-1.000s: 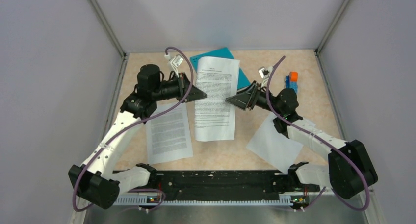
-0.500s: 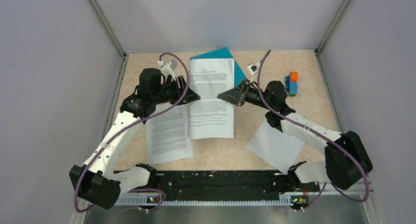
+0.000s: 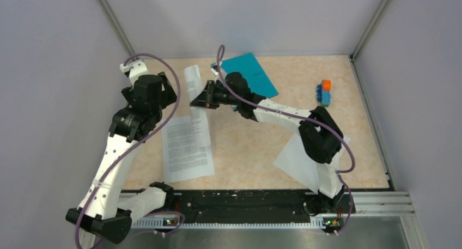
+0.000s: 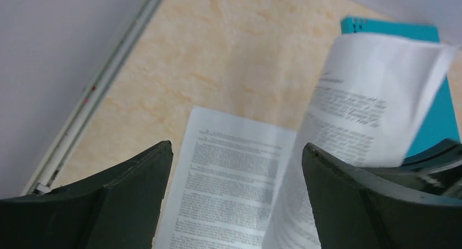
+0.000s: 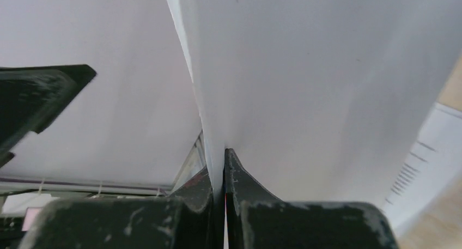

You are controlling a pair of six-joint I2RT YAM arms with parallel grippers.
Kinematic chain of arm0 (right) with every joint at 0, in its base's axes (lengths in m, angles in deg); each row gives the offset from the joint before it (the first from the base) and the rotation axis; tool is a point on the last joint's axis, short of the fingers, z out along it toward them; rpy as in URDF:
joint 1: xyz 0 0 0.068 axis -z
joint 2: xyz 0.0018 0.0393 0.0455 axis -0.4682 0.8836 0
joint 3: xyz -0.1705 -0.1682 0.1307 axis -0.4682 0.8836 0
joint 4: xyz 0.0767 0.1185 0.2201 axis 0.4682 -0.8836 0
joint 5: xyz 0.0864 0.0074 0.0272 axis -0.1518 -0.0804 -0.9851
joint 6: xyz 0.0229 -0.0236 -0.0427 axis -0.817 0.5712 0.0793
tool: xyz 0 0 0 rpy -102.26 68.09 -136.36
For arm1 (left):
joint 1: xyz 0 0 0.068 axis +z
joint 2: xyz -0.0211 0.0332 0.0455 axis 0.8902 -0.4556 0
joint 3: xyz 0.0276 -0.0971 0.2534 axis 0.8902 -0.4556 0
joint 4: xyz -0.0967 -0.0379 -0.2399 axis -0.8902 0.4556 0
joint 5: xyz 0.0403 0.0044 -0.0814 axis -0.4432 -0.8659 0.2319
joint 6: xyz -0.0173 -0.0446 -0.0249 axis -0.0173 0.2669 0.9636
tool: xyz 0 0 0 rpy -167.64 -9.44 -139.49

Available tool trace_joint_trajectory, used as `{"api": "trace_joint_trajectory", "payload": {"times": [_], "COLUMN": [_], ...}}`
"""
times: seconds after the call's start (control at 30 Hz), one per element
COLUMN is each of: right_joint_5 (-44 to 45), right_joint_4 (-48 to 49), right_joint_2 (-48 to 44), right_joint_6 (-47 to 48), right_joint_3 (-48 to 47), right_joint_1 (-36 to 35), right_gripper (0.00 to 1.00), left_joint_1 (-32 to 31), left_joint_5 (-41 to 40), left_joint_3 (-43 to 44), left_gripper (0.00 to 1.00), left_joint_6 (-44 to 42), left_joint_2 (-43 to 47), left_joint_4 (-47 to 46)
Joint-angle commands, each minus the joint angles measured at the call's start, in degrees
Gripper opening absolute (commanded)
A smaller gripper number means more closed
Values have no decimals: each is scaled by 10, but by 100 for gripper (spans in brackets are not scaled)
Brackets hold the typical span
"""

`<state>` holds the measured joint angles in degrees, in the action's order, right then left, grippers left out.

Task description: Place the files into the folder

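Swept left since a second ago, closed right fingers [image 5: 261,219] hold one sheet [image 3: 194,81] upright, likely baring the folder [image 3: 251,73] behind them; left fingers [image 4: 359,200] gape wide, empty.

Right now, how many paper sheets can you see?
3. One sheet is pinched in the right gripper; a second sheet lies flat near left; a third sheet near right, partly under the right arm. The folder might hide more.

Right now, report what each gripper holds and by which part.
The right gripper is shut on one printed sheet, pinching it at an edge so that it stands lifted. The left gripper is open and holds nothing.
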<state>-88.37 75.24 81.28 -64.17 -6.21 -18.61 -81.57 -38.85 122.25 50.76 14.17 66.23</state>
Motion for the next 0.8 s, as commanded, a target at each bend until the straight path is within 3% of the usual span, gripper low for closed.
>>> {"api": "trace_joint_trajectory", "payload": {"times": [0.0, 0.1, 0.27, 0.53, 0.77], "right_joint_5": [-13, -27, -27, 65, 103], "right_joint_4": [-27, -8, 7, -93, -115], "right_joint_2": [67, 102, 133, 181, 200], "right_joint_6": [-27, -60, -93, -18, 2], "right_joint_3": [-143, -179, -133, -58, -42], "right_joint_1": [-61, -75, -70, -64, -64], "right_gripper": [0, 0, 0, 0, 0], "left_joint_1": [22, 36, 49, 50, 51], "left_joint_5": [-96, -88, -50, 6, 24], "left_joint_3": [60, 81, 91, 18, -5], "left_gripper": [93, 94, 93, 91, 91], "left_joint_6": [-32, -44, -50, -26, -20], "left_joint_2": [6, 10, 2, 5, 5], "left_joint_4": [7, 5, 4, -17, -22]}}
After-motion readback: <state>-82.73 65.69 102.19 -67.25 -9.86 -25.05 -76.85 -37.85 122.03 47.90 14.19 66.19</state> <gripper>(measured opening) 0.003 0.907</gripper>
